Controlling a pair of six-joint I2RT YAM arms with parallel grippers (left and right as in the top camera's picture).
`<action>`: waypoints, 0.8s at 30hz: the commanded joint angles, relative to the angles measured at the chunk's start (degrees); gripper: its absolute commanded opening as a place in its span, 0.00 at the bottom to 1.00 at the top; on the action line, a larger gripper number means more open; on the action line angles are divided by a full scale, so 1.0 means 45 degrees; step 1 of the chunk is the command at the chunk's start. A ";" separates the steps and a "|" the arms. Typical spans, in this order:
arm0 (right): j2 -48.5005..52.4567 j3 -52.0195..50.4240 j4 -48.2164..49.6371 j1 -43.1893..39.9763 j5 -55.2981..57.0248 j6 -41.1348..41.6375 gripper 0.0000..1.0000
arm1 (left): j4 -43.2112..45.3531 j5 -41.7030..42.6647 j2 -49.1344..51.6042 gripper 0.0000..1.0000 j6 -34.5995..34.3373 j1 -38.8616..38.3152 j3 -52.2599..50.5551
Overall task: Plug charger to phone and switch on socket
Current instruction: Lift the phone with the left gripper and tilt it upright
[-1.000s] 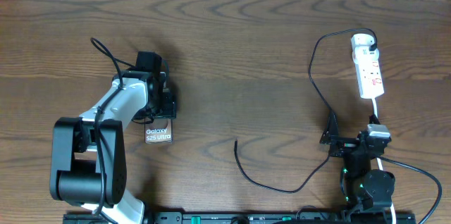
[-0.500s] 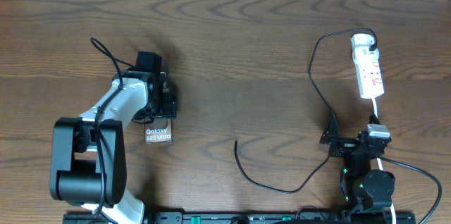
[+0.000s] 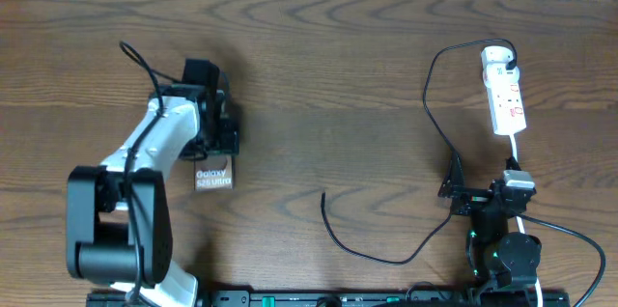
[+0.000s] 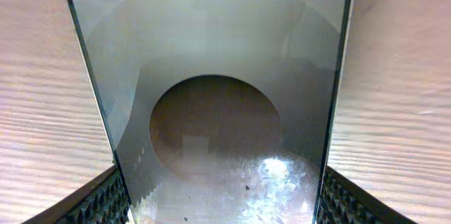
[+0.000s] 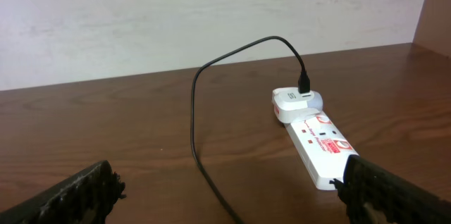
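The phone (image 3: 214,178), dark with white "Galaxy S25 Ultra" lettering, is held at the left of the table by my left gripper (image 3: 214,148). In the left wrist view its glossy face (image 4: 211,97) fills the frame between both finger pads. The charger (image 3: 359,252) is a thin black cable that runs from the socket (image 3: 505,95) down the table. Its free plug tip (image 3: 323,195) lies on the wood at the centre. My right gripper (image 3: 462,197) is open and empty, near the cable (image 5: 195,111) and just short of the white socket (image 5: 317,139).
The wooden table (image 3: 328,85) runs to a pale wall at the back. A white adapter (image 3: 496,55) sits plugged in at the socket's far end. The socket's white cord (image 3: 517,157) runs toward the right arm's base (image 3: 507,249).
My left arm has shifted slightly, and the phone in it has moved a little toward the back and left. The right arm, cable and socket have not moved.
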 commanded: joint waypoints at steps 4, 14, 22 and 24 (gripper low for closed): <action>-0.0068 -0.0010 -0.0044 0.0049 0.0015 -0.0136 0.99 | -0.0466 0.0432 -0.2074 0.07 0.0097 0.0068 0.0976; -0.0068 -0.0010 -0.0044 0.0049 0.0015 -0.0136 0.99 | -0.0593 0.5294 -0.4284 0.07 -0.2302 0.0068 0.1010; -0.0068 -0.0010 -0.0044 0.0049 0.0015 -0.0136 0.99 | -0.0194 0.9874 -0.4697 0.07 -0.5819 0.0335 0.1010; -0.0068 -0.0010 -0.0044 0.0049 0.0015 -0.0136 0.99 | 0.0053 1.1283 -0.4697 0.07 -0.6980 0.0593 0.1010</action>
